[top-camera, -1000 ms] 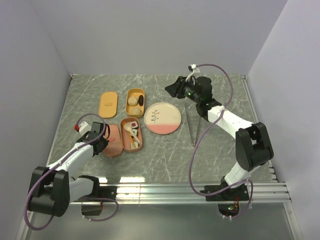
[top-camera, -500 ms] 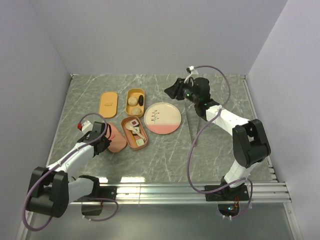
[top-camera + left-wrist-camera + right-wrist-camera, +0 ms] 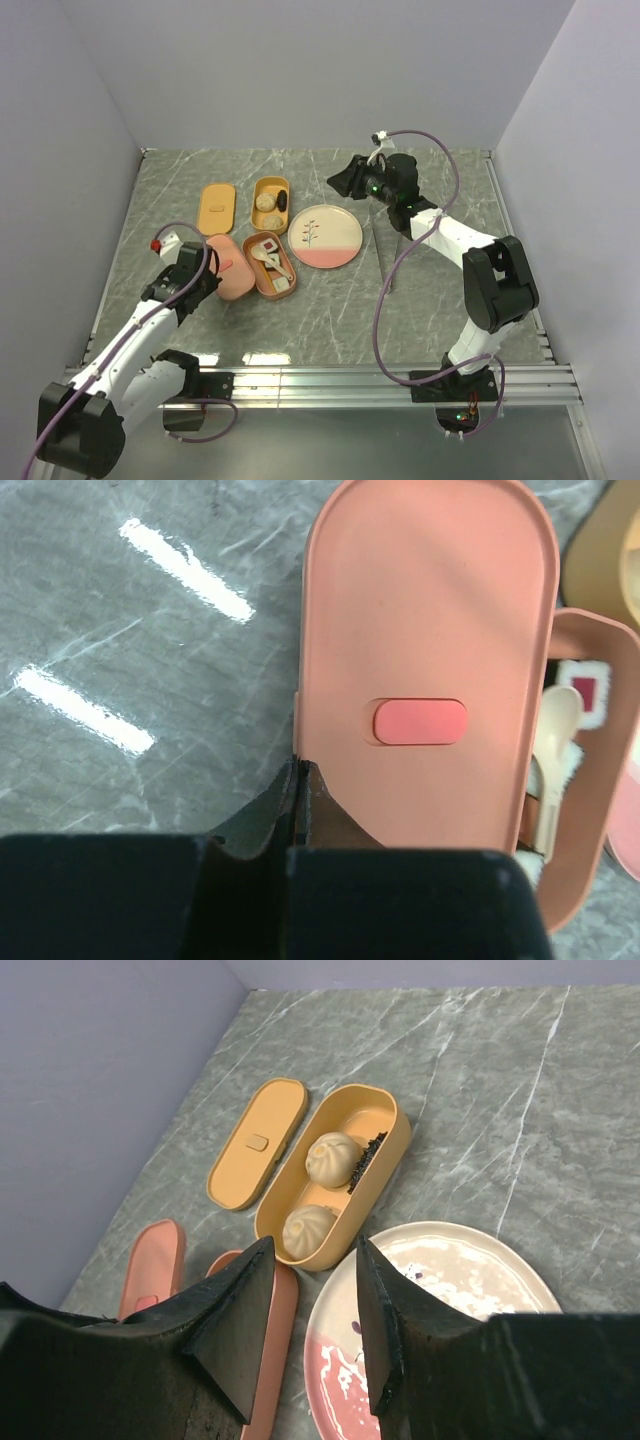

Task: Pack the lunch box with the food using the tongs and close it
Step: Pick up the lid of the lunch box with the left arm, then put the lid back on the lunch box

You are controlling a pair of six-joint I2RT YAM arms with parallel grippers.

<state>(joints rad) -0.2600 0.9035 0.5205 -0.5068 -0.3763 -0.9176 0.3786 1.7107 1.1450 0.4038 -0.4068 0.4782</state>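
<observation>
Lunch box lid (image 3: 430, 660), pink, is left of the plate (image 3: 325, 235). The left gripper (image 3: 300, 773) has its fingers pinched together on the lid's near edge. The lid's right side overlaps the left rim of the pink tray (image 3: 272, 285); I cannot tell whether the two touch.

The pink tray lies just left of the plate, toward the arms' side, and holds sushi rolls (image 3: 265, 246) and a beige spoon (image 3: 556, 735). Behind it, also left of the plate, the orange lid (image 3: 256, 1143) lies flat on the table (image 3: 330, 320). Beside it is the open orange tray (image 3: 392, 1152), which carries two beige buns (image 3: 333, 1158) and a dark piece (image 3: 367, 1156) at its far end.

The right gripper (image 3: 313, 1250) hangs above the plate's far edge. Its jaws are partly apart with nothing between them.

The tongs (image 3: 381, 255) lie on the table just right of the plate, apart from both grippers. Their slender arms run toward the robot bases.
</observation>
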